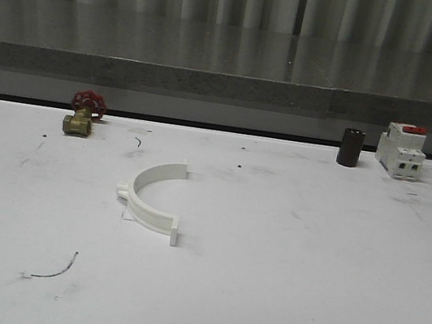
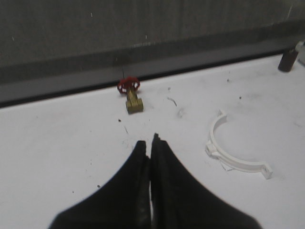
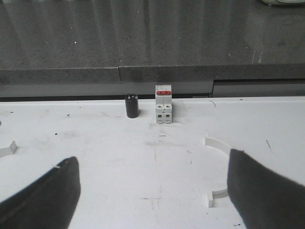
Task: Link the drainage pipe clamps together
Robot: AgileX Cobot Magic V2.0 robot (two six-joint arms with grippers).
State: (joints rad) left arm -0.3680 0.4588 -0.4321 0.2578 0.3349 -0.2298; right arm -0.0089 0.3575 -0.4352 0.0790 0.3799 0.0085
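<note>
One drainage pipe clamp [image 1: 145,207], a white half-ring with a small outer lug, lies flat near the middle of the white table. The left wrist view shows this clamp [image 2: 238,165] off to one side of my left gripper [image 2: 149,143], which is shut with nothing between its fingers and hangs over bare table. A second white half-ring clamp [image 3: 215,142] lies on the table in the right wrist view, partly hidden behind one finger [image 3: 259,191]. My right gripper [image 3: 151,157] is wide open above the table, the clamp just inside that finger.
A brass valve with a red handwheel [image 1: 84,114] sits at the back left. A black cylinder [image 1: 351,147] and a white breaker with a red top [image 1: 401,150] stand at the back right. A grey ledge [image 1: 228,86] bounds the table's far side.
</note>
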